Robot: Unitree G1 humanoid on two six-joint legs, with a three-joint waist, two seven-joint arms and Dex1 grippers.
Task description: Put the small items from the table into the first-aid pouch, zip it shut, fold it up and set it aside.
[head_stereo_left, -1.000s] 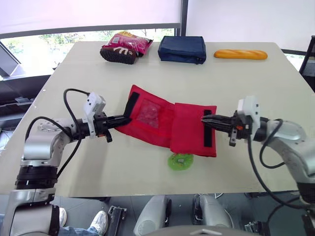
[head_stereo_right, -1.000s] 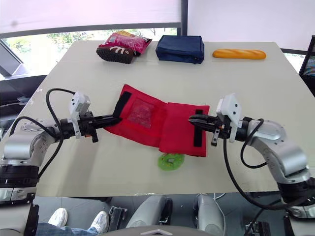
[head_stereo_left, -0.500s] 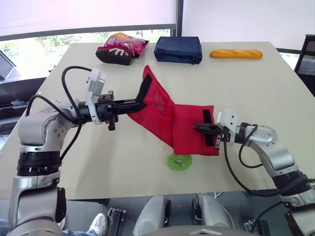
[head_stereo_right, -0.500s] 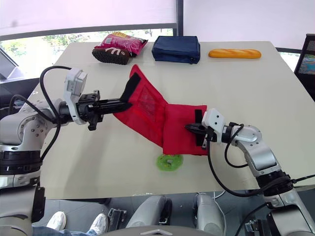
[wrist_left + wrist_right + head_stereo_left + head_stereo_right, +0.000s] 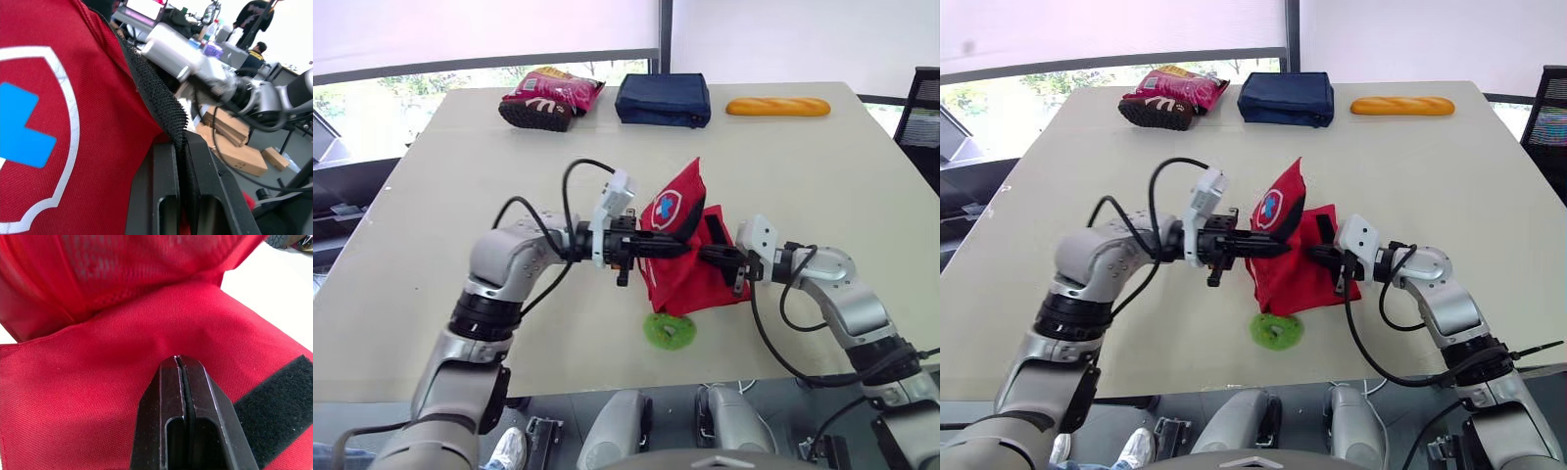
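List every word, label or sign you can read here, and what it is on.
Red pouch: no words, only a badge, a white-edged shield with a blue cross.
Snack bag: printing too small to read.

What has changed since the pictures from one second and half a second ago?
The left hand, shut on the velcro flap of the red first-aid pouch, lifted it and swung it toward the robot's right, over the other half; the flap stands up. The right hand stayed shut at the right half. The green round item did not move.
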